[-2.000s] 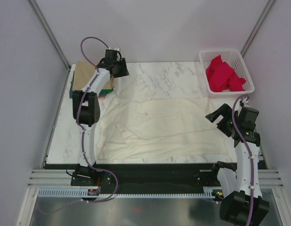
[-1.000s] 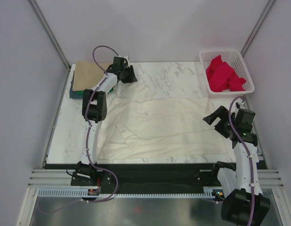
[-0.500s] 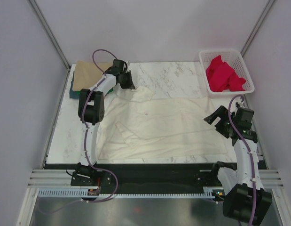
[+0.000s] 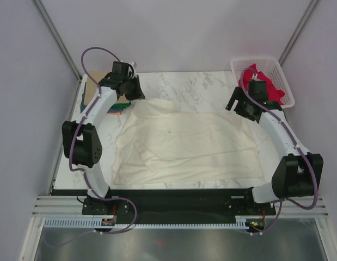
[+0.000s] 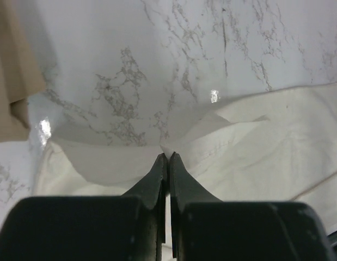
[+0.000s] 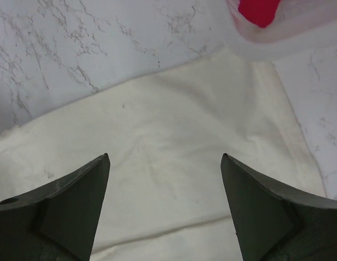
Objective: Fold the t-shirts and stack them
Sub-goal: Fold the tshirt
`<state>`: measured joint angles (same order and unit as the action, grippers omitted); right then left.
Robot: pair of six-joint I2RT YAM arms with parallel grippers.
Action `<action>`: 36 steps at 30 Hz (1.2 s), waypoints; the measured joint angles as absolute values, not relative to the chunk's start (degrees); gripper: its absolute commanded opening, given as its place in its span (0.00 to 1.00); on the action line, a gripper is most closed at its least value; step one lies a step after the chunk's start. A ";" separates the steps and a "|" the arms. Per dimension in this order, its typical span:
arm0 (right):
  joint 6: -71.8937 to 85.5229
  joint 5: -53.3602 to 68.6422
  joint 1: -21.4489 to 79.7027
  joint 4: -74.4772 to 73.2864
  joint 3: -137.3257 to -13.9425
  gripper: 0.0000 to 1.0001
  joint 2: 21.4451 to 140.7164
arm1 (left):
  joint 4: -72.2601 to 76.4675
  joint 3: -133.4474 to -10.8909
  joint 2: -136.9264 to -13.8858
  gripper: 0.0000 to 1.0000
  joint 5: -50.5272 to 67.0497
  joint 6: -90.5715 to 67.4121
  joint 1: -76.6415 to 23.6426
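Observation:
A large cream t-shirt lies spread flat over the middle of the marble table. My left gripper is at its far left corner, shut on a pinch of the cream hem. The cloth rises into a small peak at the fingertips. My right gripper hovers open over the shirt's far right corner, nothing between its fingers. A stack of folded t-shirts sits at the far left. Its tan top and green and teal edges are partly hidden by the left arm.
A white mesh basket holding crumpled red cloth stands at the far right corner, close behind the right gripper; its rim shows in the right wrist view. Grey walls enclose the table.
The left gripper has closed on the shirt's far left edge. The right arm has swung from the near right side to the far right corner by the basket.

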<state>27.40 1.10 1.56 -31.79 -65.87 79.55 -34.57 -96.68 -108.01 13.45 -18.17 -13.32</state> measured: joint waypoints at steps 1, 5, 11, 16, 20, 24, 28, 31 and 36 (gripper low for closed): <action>27.40 -0.25 2.76 -31.55 -67.92 0.90 81.80 | -34.83 -95.74 -106.96 0.02 13.10 -18.17 -12.43; 27.24 -4.08 5.72 -31.24 -75.35 0.87 91.44 | -35.90 -92.66 -105.25 0.02 10.50 -18.15 -9.19; 27.11 -8.40 8.38 -31.94 -82.96 0.86 103.77 | -38.13 -90.65 -105.25 0.02 9.69 -18.20 -5.10; 26.74 -10.52 9.63 -32.14 -87.26 0.86 109.45 | -38.46 -90.65 -105.25 0.02 9.56 -18.22 -1.83; 26.46 -12.38 9.58 -32.75 -91.26 0.84 113.12 | -38.76 -90.65 -105.25 0.02 9.52 -18.22 -0.36; 26.02 -14.02 9.52 -32.95 -94.04 0.78 116.05 | -38.92 -90.65 -105.25 0.02 10.35 -18.22 -0.23; 25.61 -16.21 9.52 -32.99 -95.92 0.74 119.02 | -38.94 -90.65 -105.25 0.02 11.68 -18.22 -0.01; 25.45 -17.87 9.52 -33.10 -95.96 0.71 120.88 | -38.94 -90.65 -105.25 0.02 12.08 -18.22 0.73; 25.36 -19.68 9.52 -33.52 -96.88 0.71 124.70 | -38.96 -90.65 -105.25 0.02 12.51 -18.26 2.02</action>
<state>25.36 -19.68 9.52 -33.52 -96.88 124.70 -38.96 -90.65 -105.25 12.51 -18.26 2.02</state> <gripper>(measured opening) 0.709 0.033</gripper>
